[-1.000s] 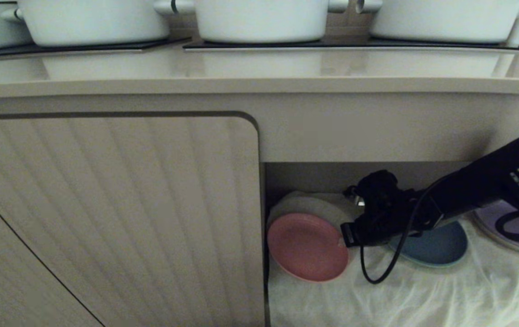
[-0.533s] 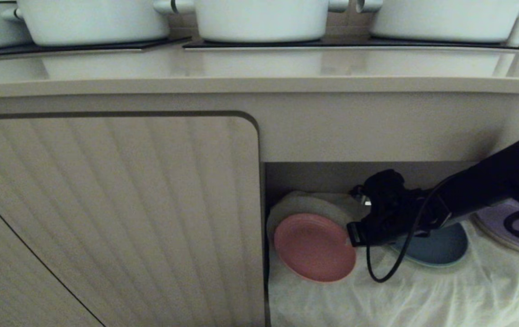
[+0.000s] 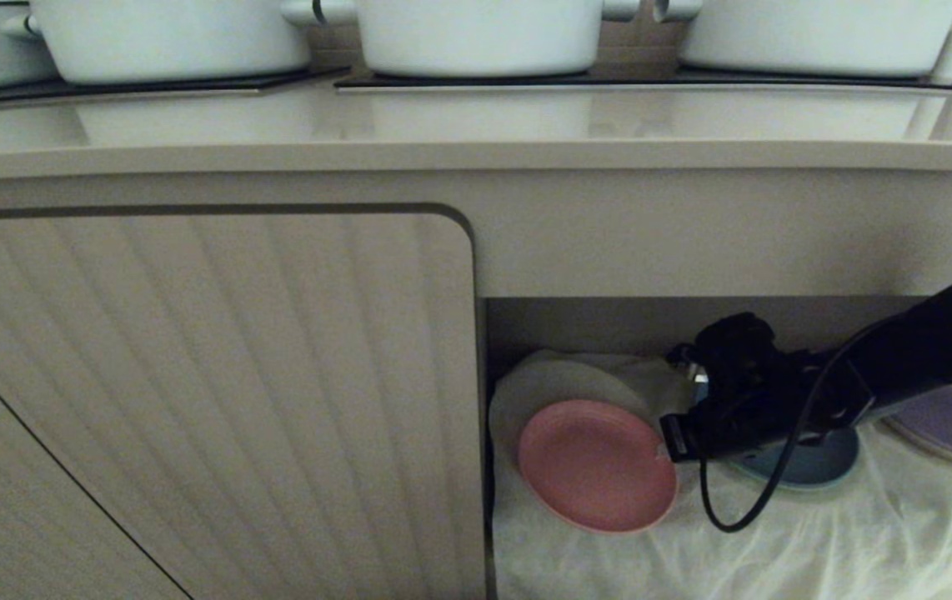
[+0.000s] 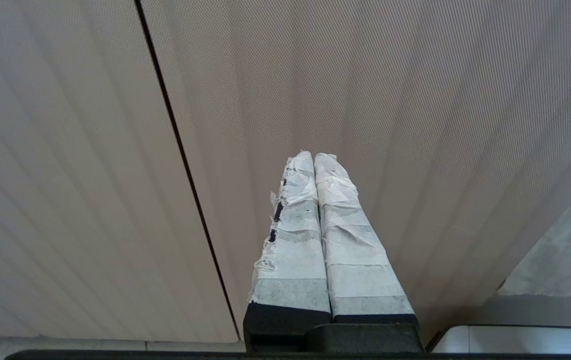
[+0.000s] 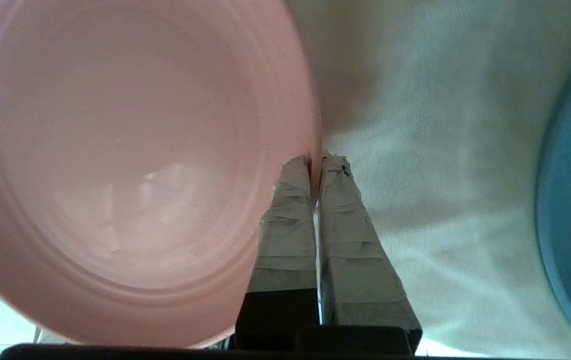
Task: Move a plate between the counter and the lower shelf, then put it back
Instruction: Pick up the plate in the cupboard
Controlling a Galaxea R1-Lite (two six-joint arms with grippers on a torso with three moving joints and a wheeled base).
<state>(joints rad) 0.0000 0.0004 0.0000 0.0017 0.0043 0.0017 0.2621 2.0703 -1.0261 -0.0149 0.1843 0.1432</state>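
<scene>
Jaws of the right gripper were pinched shut on the plate's rim at its right edge, an edge grip, likely since a flat plate offers nothing else. Bench above carried white pots. Plate was held tilted in the lower shelf just above its cloth, beside the blue plate. Left gripper was parked shut facing the cabinet door.

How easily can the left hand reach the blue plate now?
Probably not easily: the left hand faces the closed cabinet door, and the right arm crosses over the blue plate.
</scene>
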